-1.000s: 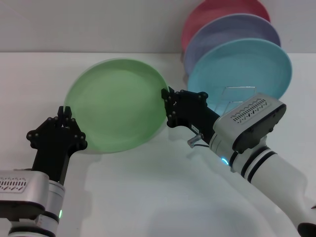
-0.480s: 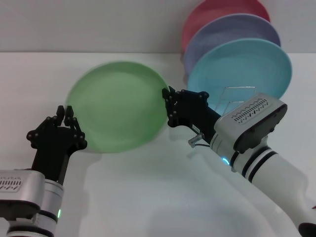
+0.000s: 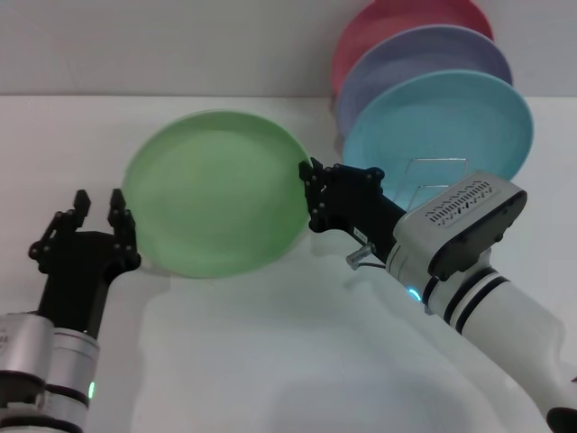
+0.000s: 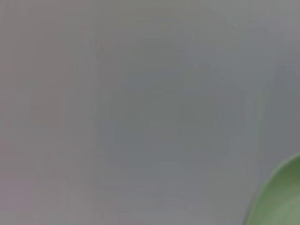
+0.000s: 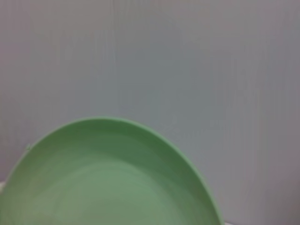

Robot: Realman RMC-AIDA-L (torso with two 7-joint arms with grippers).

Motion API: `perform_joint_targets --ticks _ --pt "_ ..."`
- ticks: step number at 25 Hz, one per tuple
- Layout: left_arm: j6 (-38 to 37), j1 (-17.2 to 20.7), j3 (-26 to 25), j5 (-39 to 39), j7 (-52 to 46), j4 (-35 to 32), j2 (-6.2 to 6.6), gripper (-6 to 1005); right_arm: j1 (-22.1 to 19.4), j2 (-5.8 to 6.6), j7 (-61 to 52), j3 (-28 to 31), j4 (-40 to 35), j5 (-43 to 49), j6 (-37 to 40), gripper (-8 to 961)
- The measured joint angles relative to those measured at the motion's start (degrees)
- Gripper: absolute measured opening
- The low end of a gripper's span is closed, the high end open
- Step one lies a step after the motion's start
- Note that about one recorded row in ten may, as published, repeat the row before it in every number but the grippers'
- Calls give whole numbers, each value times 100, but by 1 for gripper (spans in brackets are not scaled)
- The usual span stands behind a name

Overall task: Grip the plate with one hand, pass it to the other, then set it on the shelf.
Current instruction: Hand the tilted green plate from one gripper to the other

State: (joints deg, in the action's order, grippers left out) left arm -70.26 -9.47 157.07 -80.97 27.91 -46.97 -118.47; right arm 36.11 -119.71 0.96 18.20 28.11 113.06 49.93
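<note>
The white table [image 3: 270,361] carries the scene. Above it the light green plate [image 3: 216,191] is held tilted, its right edge pinched between the fingers of the right gripper [image 3: 313,194]. The left gripper [image 3: 97,212] sits just beside the plate's lower left rim, fingers spread and off it. Behind the right gripper, the wire shelf [image 3: 433,171] stands before the turquoise plate [image 3: 442,126].

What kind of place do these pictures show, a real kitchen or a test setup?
Probably a test setup: a bare white table against a plain wall, coloured plastic plates standing in a thin silver wire rack, and two black robot grippers, left and right.
</note>
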Motion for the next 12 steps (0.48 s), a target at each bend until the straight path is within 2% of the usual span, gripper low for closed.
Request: perform_joint_targets --ticks 5,12 --pt "-402 129 -14 130 -545 11 37 351 16 -3 0 0 -7 0 0 20" --pt "-845 282 -247 839 -2292 580 69 347 19 -7 8 0 -17 0 64 20"
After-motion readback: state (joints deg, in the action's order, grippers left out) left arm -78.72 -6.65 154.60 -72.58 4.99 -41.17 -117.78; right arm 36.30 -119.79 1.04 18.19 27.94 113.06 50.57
